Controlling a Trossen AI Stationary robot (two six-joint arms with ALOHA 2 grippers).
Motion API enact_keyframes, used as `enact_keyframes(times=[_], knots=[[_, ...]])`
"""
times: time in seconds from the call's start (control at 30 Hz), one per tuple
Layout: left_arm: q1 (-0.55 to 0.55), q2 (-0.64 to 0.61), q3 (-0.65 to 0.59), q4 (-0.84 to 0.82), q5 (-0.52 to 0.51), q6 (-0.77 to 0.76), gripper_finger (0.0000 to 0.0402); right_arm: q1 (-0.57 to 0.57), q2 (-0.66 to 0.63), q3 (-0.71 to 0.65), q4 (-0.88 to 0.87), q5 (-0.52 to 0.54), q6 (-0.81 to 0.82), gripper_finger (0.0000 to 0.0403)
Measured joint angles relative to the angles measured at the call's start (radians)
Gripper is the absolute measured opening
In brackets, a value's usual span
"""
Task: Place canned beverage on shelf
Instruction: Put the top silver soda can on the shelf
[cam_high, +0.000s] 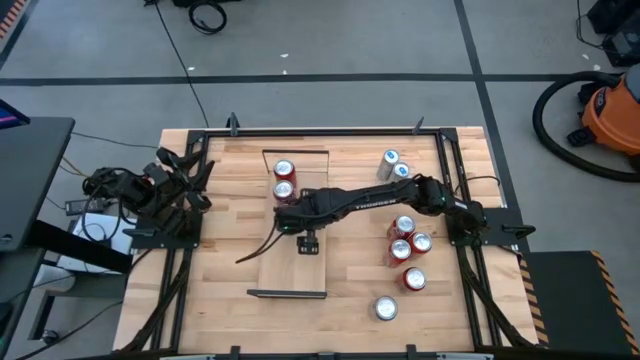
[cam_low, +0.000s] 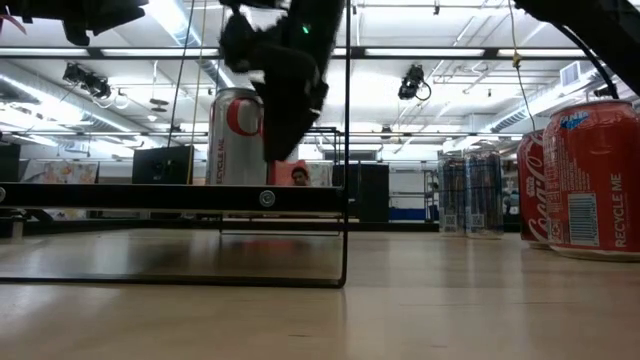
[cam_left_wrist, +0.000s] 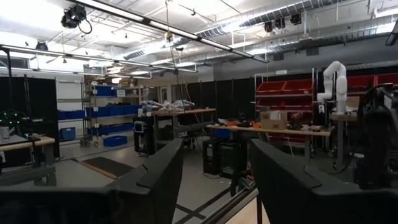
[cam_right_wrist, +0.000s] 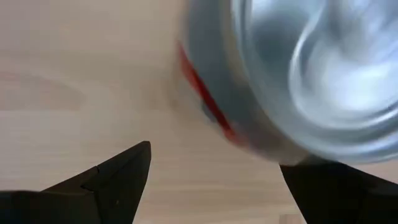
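Observation:
The shelf (cam_high: 296, 272) is a long light-wood board in the middle of the table, and its dark end rail (cam_low: 150, 197) shows in the low view. Two red cans (cam_high: 284, 170) (cam_high: 284, 190) stand upright on its far end; the low view shows a silver one (cam_low: 236, 135) just nearer. My right gripper (cam_high: 288, 215) is open, pointing down just near of these cans and with its fingertips below their tops. Its wrist view looks down on a silver can top with a red stripe (cam_right_wrist: 298, 81), which lies beyond the fingertips rather than between them. My left gripper (cam_left_wrist: 217, 186) is open and empty at the table's left edge (cam_high: 170, 190).
Several red cans (cam_high: 408, 245) stand at the right of the table, with a silver one (cam_high: 386, 308) nearer the front edge and two blue-silver ones (cam_high: 394, 165) at the far right. A red can (cam_low: 590, 175) looms close in the low view. The near half of the shelf is bare.

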Motion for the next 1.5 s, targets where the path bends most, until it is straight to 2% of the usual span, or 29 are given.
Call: enact_keyframes(times=[0.17,0.4,0.53,0.77,1.33,1.5], knots=[[0.0,0.0,0.0,-0.004,-0.001,-0.01,0.0194,-0.001,-0.114,-0.23,0.183,0.016,0.015,0.0359],[0.0,0.0,0.0,-0.004,0.0,-0.01,0.0194,-0.002,-0.341,-0.615,0.63,0.014,0.058,0.0359],[0.0,0.0,0.0,-0.001,-0.001,-0.01,0.0194,-0.003,-0.386,-0.741,0.797,-0.001,0.102,0.0359],[0.0,0.0,0.0,0.004,-0.001,-0.01,0.0194,-0.004,-0.388,-0.818,0.982,0.023,0.155,0.0359],[0.0,0.0,0.0,0.003,-0.001,-0.009,0.0194,-0.018,-0.388,-0.82,0.985,0.098,0.1,0.0359],[0.0,0.0,0.0,0.003,-0.001,-0.009,0.0194,-0.018,-0.388,-0.82,0.945,0.16,0.083,0.0359]])
